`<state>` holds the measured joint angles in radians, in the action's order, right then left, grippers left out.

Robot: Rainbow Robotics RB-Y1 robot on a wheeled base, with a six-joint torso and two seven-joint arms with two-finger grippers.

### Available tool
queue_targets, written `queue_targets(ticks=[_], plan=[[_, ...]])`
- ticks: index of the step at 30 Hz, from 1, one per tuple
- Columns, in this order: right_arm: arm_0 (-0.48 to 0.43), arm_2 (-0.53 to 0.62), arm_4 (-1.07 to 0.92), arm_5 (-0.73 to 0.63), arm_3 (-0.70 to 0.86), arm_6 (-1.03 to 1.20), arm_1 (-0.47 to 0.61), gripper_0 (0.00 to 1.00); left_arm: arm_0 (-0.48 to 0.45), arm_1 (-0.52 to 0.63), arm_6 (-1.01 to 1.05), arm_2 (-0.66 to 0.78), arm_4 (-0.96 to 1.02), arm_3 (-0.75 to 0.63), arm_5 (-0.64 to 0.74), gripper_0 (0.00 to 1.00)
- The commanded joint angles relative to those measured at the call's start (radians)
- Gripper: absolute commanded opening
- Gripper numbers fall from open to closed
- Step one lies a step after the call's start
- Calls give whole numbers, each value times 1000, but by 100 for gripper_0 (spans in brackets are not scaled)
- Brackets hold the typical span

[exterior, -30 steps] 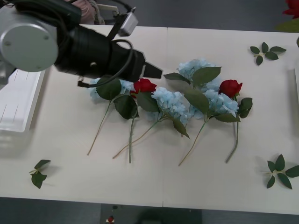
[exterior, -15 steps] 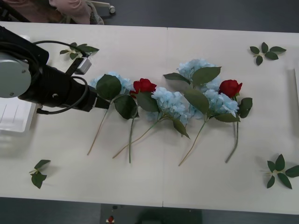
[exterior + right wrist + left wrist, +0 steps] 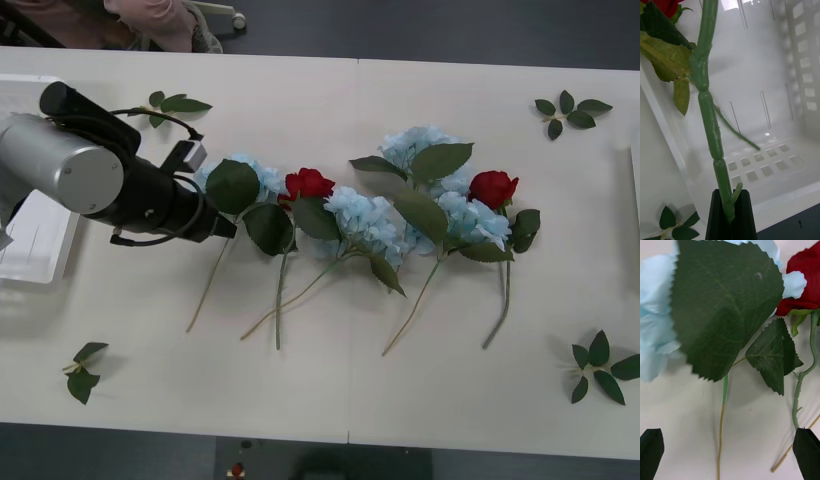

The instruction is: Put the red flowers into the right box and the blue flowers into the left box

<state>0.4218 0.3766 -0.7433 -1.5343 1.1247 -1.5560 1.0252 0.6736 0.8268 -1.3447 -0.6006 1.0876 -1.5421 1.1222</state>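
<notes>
The white table [image 3: 330, 390] carries a row of flowers across its middle, stems trailing toward six o'clock, presumably spread flat so each stem can be taken singly. The left box [image 3: 40, 235], a white translucent bin, sits at nine o'clock at the table's edge, partly behind the left arm [image 3: 90, 180]. The right box [image 3: 763, 93], white with slotted walls, is seen in the right wrist view; in the front view only a thin pale rim shows at three o'clock.

The blue flowers lie in pale clusters: the leftmost blue flower [image 3: 250, 178] at about ten o'clock of the table's centre, a middle blue flower [image 3: 362, 220], and a paired group [image 3: 440, 195] toward two o'clock. Two red roses lie among them, one [image 3: 308, 183] beside the leftmost blue head, another [image 3: 493, 187] at the row's right end. Loose leaf sprigs [image 3: 572, 110] dot the corners.

The left gripper [image 3: 728, 453] hangs over the leftmost blue flower's thin stem [image 3: 723, 405] with its black fingers [image 3: 651, 448] spread wide, the stem between them; this looks like lining up to grasp it for the left box. A large green leaf [image 3: 722, 307] covers much of the head.

The right gripper [image 3: 732, 210] is pinched together on a held rose stem [image 3: 707, 112], which hangs over the right box's interior, seemingly for release there.
</notes>
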Motion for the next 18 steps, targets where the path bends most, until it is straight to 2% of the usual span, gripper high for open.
queue_targets(ticks=[1,8,15,17,18], plan=[[-32,15,25,56,27,45,-17,0,99,-14,-33,-85,-11,62,-50,100],[-80,13,70,244,-10,62,-90,0,172,-77,-53,-165,-32,188,-62,100],[-80,-25,101,390,-85,47,-103,0,228,-124,-68,-220,-41,281,-74,100],[-80,-27,108,391,-83,47,-103,4,245,-140,-73,-237,-44,312,-82,100],[-80,-27,110,391,-83,47,-102,13,251,-146,-76,-242,-46,330,-87,100]])
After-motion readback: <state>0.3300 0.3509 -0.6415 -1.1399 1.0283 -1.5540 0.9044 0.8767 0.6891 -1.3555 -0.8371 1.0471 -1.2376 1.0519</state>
